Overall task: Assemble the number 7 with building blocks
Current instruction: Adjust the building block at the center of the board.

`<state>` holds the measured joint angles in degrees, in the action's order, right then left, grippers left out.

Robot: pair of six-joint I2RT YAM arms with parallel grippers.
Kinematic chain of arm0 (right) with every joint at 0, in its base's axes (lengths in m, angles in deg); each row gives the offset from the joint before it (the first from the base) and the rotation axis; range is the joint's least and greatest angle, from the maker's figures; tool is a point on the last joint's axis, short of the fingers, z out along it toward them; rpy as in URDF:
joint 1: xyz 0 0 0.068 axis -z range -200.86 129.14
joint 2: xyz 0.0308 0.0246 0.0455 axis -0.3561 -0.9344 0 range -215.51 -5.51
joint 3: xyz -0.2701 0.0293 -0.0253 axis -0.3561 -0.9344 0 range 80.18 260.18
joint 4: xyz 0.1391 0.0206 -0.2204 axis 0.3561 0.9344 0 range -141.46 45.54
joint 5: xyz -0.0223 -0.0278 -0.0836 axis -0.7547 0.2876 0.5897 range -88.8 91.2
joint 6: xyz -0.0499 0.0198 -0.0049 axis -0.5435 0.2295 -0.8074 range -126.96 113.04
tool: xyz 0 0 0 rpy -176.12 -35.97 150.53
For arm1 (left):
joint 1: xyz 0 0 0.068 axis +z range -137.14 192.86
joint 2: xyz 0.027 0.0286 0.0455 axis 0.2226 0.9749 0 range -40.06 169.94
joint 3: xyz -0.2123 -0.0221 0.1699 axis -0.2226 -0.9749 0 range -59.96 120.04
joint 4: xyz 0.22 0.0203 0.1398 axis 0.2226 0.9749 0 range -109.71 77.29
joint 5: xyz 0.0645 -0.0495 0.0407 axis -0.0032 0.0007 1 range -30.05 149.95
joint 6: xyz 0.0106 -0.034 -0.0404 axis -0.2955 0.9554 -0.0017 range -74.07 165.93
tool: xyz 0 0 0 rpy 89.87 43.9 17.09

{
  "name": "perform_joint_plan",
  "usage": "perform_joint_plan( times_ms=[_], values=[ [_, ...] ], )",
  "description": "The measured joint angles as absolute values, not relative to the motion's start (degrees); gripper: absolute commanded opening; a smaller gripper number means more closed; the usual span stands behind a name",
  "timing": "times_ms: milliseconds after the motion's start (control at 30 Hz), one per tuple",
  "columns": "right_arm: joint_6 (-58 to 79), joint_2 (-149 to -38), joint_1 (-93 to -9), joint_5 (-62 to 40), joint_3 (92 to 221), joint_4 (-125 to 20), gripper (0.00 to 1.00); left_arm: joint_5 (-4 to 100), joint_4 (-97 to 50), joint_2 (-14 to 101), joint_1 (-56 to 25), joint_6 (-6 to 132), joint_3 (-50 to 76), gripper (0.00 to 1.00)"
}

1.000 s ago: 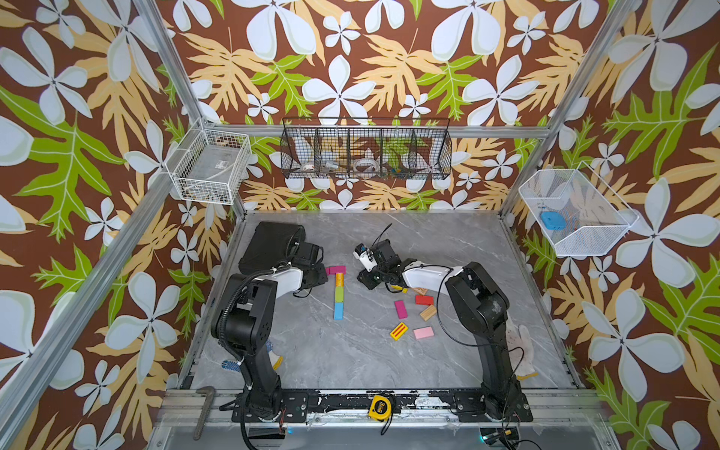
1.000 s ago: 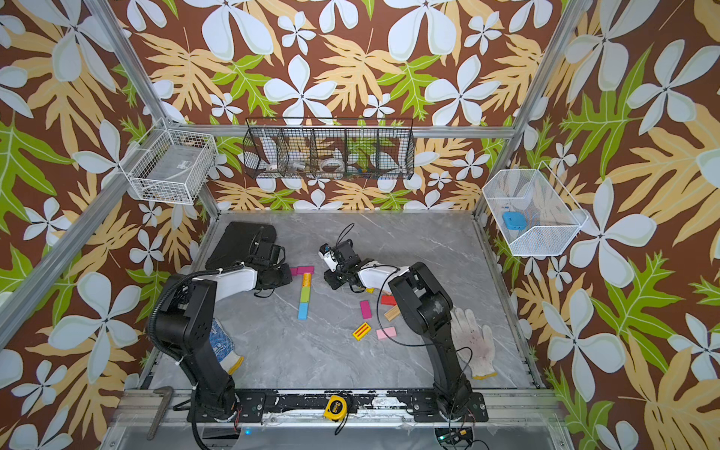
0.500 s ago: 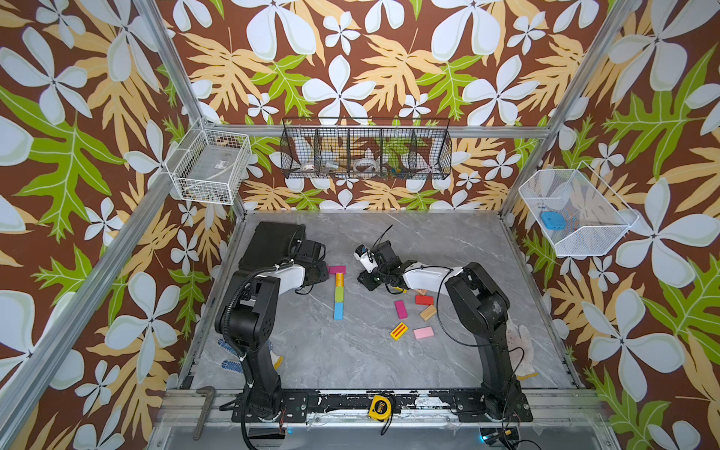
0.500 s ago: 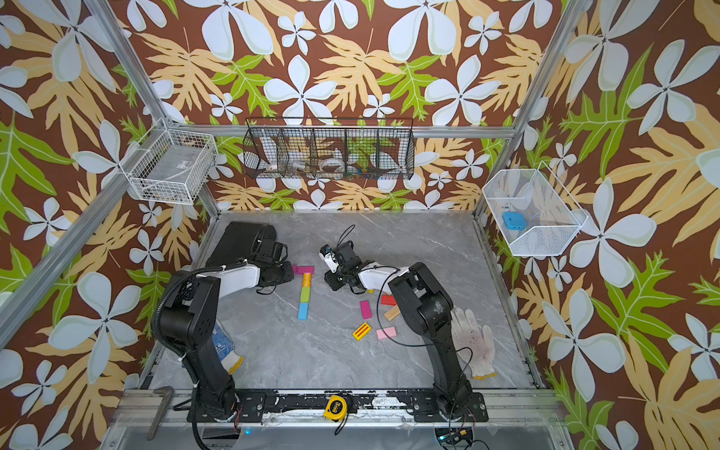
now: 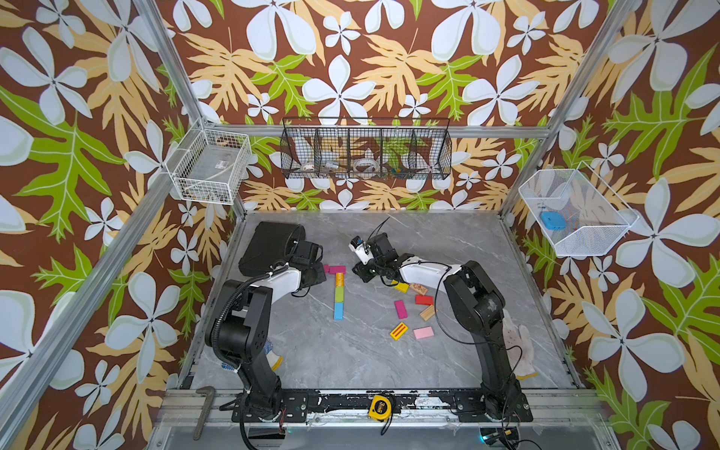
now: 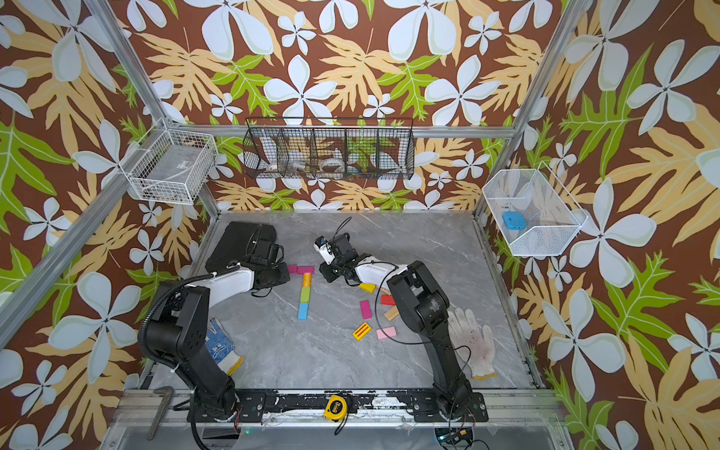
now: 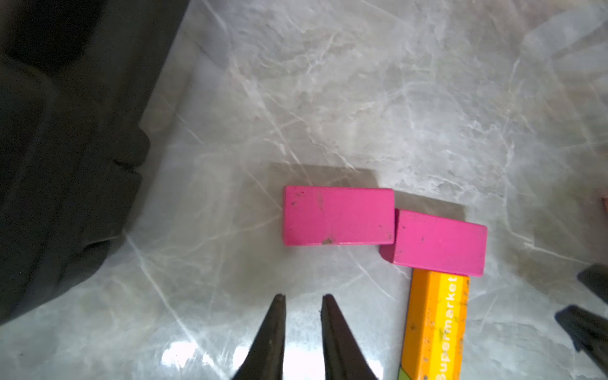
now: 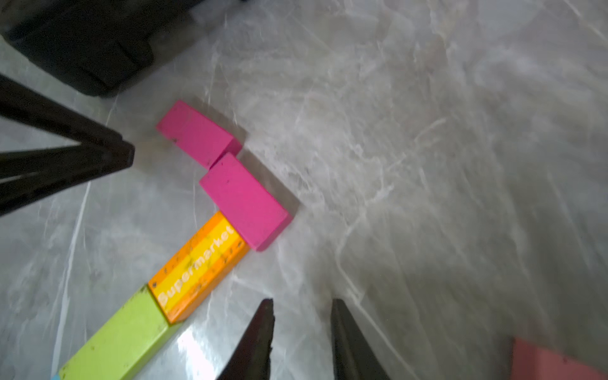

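Your stock: two magenta blocks (image 7: 339, 215) across the far end; orange Supermarket block (image 7: 434, 325), green block (image 8: 118, 342), blue block (image 5: 338, 310) running nearward. Tools, left gripper (image 7: 303, 297) and right gripper (image 8: 301, 304) — jaws slightly apart, empty.

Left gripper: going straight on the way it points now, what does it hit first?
Likely the outer magenta block, dead ahead of the left gripper in its wrist view. Height is unclear, so it could touch the table first.

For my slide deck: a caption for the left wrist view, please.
Open left gripper beside two magenta blocks laid across an orange block's end.
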<state>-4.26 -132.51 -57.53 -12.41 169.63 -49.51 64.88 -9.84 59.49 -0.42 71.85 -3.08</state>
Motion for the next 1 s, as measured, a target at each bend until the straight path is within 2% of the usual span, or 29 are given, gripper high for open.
perform_joint_plan(
  times_ms=[367,1000],
  values=[
    [-4.65,-144.83,-56.78,-16.26,188.47,-42.16,0.3,67.26,-10.14,60.97,1.59,72.74,-1.68,0.2],
    [-4.37,-159.59,-56.74,-21.09,211.84,-35.76,0.31,67.13,-11.04,68.29,3.91,72.63,4.11,0.17]
  ],
)
